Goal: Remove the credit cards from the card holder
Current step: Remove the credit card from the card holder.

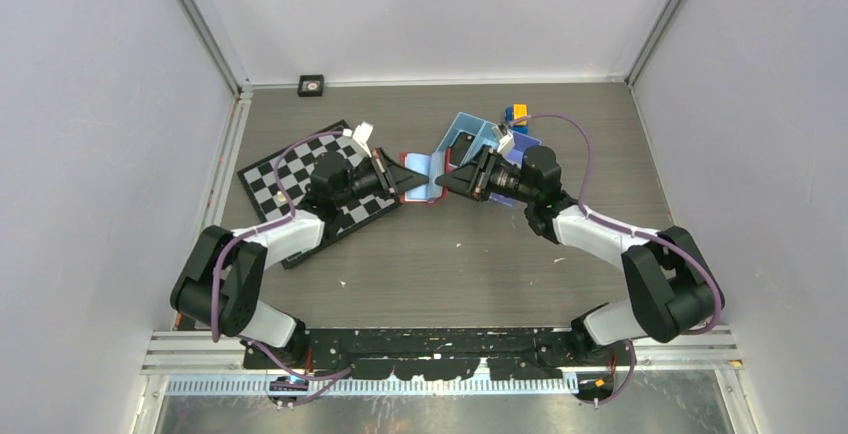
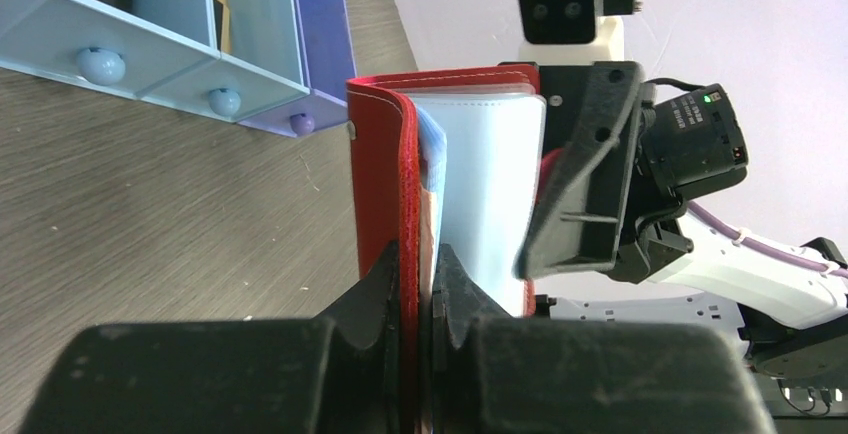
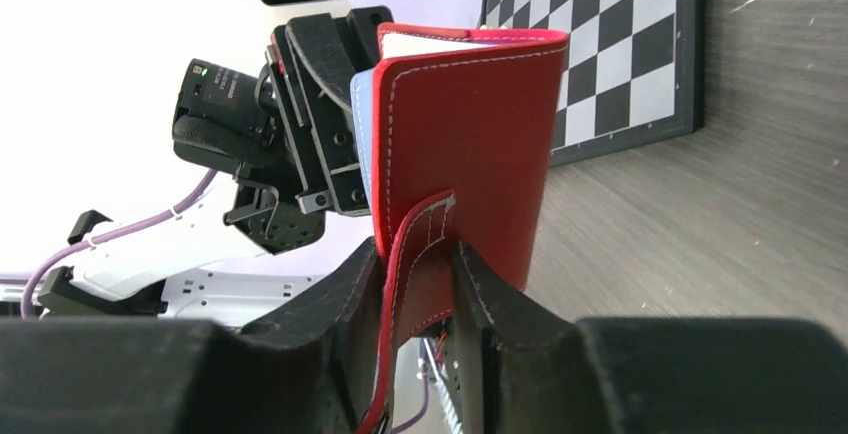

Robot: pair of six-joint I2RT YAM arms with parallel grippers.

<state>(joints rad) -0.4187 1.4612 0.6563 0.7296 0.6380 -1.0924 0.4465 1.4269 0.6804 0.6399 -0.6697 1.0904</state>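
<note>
We find the card holder (image 2: 375, 174) held up off the table (image 1: 450, 254) between the two arms, near the middle of the work area, standing on edge and opened like a book. The left gripper (image 2: 418, 272) is clamped on it from the left, with one finger against the outside of the red cover and the other against the pale blue-grey lining, so that cover and lining are pinched together. The right gripper (image 3: 418, 254) comes in from the opposite side. Its fingers sit on either side of the red snap tab (image 3: 425, 229) with a gap between them, so we read that gripper as opening around the tab. In the left wrist view, thin pale blue and peach edges show between the red cover and the lining. These may be the credit cards (image 2: 431, 216) tucked in their pockets, though at this angle we cannot be sure. From above, the blue tray (image 1: 470, 134) lies on the table just beyond the right gripper, and the checkerboard (image 1: 270, 179) lies flat under the left forearm. The two grippers point at each other, tips close together, with the wallet between them.
</note>
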